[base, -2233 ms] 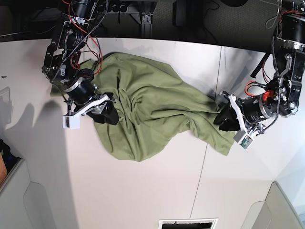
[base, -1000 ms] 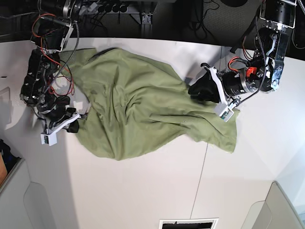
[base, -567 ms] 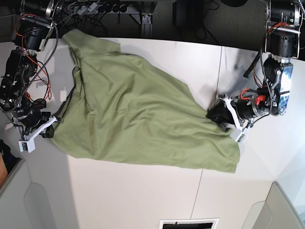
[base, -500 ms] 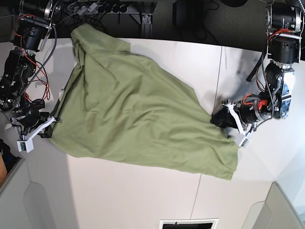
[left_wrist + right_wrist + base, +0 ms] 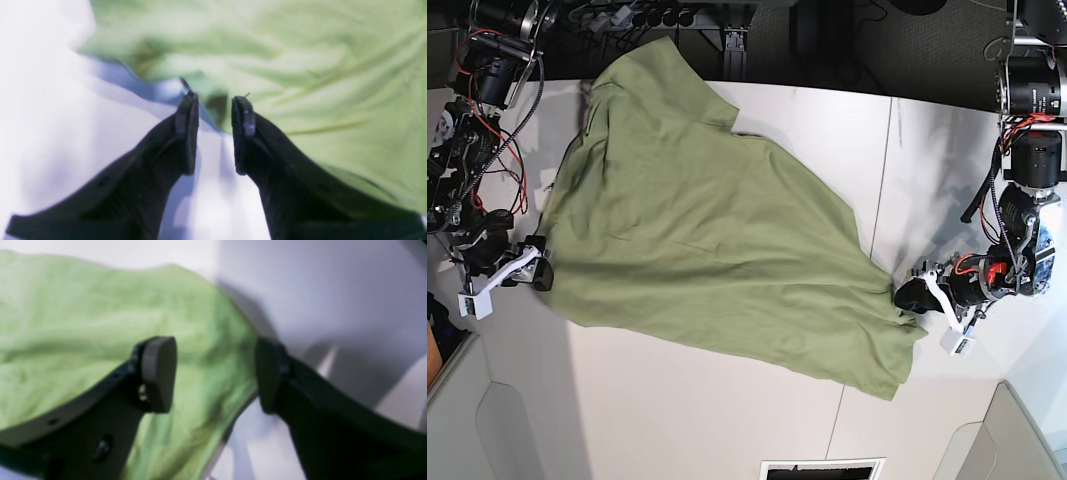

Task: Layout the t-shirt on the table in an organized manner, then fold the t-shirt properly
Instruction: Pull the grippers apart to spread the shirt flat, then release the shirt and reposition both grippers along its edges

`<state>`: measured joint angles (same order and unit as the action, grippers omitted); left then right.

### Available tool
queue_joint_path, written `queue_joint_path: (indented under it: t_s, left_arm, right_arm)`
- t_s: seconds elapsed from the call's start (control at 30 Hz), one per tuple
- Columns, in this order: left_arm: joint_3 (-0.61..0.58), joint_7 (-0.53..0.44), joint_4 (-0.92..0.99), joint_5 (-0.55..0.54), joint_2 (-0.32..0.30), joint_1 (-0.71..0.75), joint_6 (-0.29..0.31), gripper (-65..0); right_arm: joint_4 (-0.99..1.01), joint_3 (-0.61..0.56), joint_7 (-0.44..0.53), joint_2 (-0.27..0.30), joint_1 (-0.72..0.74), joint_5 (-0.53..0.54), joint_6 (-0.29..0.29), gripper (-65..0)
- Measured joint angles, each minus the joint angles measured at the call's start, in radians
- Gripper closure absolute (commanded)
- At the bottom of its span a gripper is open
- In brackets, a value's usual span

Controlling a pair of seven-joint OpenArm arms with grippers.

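The olive green t-shirt (image 5: 707,230) lies spread in a broad slant over the white table (image 5: 727,400), from the far left edge down to the near right. My left gripper (image 5: 909,298) sits at its lower right edge. In the left wrist view the hem of the t-shirt (image 5: 300,66) lies free at the tips of the left gripper (image 5: 215,103), whose jaws stand narrowly apart. My right gripper (image 5: 537,272) is at the shirt's left edge. In the right wrist view the right gripper (image 5: 217,373) is wide open over the t-shirt (image 5: 83,323), which lies loose beneath.
Grey bins stand at the near left corner (image 5: 467,420) and the near right corner (image 5: 1012,430). A thin dark seam (image 5: 838,420) crosses the table. A rectangular opening (image 5: 822,468) sits at the near edge. The shirt's top reaches the far edge by dark equipment (image 5: 727,30).
Both arms pulled apart and drew the bunched shirt out into a flatter, wider sheet. The right gripper has opened and let go of the left edge. The left gripper moved nearer and rightward.
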<state>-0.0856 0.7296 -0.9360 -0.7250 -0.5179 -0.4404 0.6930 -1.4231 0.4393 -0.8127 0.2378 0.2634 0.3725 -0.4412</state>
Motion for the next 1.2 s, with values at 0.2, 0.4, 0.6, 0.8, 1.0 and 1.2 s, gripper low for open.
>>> queue_joint_path:
  t_s: [0.2, 0.4, 0.6, 0.8, 1.0, 1.2]
  left_arm:
    - [0.0, 0.312, -0.054, -0.359, -0.003, 0.039, -0.003, -20.3]
    - [-0.001, 0.328, -0.259, -0.394, -0.014, 0.195, -0.004, -20.3]
    - [-0.002, 0.198, -0.354, -0.301, -0.006, 0.296, -0.004, -20.3]
    - [-0.001, 0.102, -0.353, -0.175, -0.005, 0.349, -0.004, -20.3]
    - [0.001, 0.085, -0.354, -0.158, 0.005, 0.36, -0.003, -20.3]
    - [0.001, 0.09, -0.354, -0.162, 0.005, 0.352, -0.003, -20.2]
  right_arm:
    - [-0.056, 0.002, -0.001, -0.015, -0.001, 0.077, -0.003, -37.1]
    - [-0.062, 0.003, 0.007, -0.1, -0.016, 0.106, -0.046, -37.1]
    - [0.061, -0.013, 0.14, -0.161, -0.016, -0.035, -0.048, -37.1]
    - [0.158, -0.013, 0.183, -0.154, -0.016, -0.072, -0.042, -36.9]
    - [0.164, -0.028, 0.107, -0.154, -0.03, -0.022, -0.05, -12.7]
    - [0.124, -0.029, 0.077, -0.154, -0.123, 0.127, -0.089, 0.0]
